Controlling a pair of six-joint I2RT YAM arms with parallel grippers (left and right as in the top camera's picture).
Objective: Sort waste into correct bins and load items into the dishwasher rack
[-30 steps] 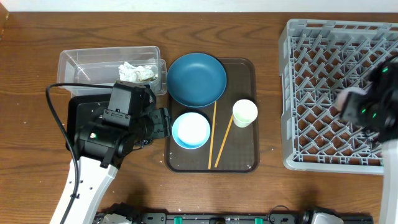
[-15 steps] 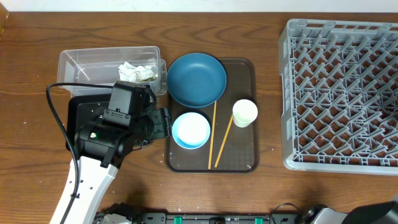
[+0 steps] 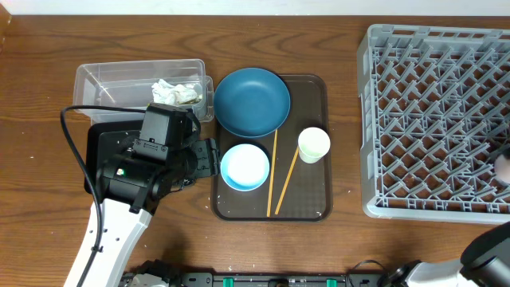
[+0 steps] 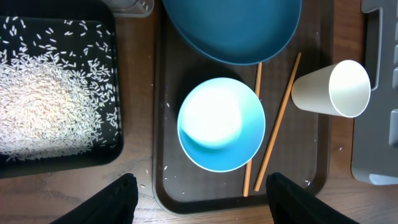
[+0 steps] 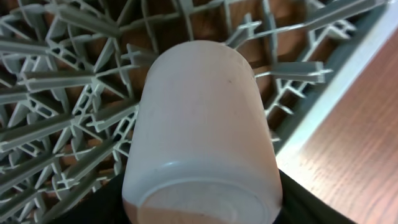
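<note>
A brown wooden table (image 3: 32,80) fills the overhead view, with the grey dishwasher rack (image 3: 430,112) at three o'clock and the brown serving tray (image 3: 307,203) in the middle. The right gripper (image 5: 202,205) is clamped on the pink cup (image 5: 202,130), with a dark finger on each side near the end facing the camera. It holds the cup over the lattice at the rack's four o'clock edge; whether the cup touches the pegs I cannot tell. The cup looks light, stiff and smooth, so a weak squeeze would probably let it slide, and a hold across the wall suits it. The left gripper (image 4: 202,190) hangs with fingers apart and empty, the light blue bowl (image 4: 221,124) at its three o'clock. Half a second ago the rack showed no cup, and a second ago the right arm covered the rack's right side. The left arm has not moved.
</note>
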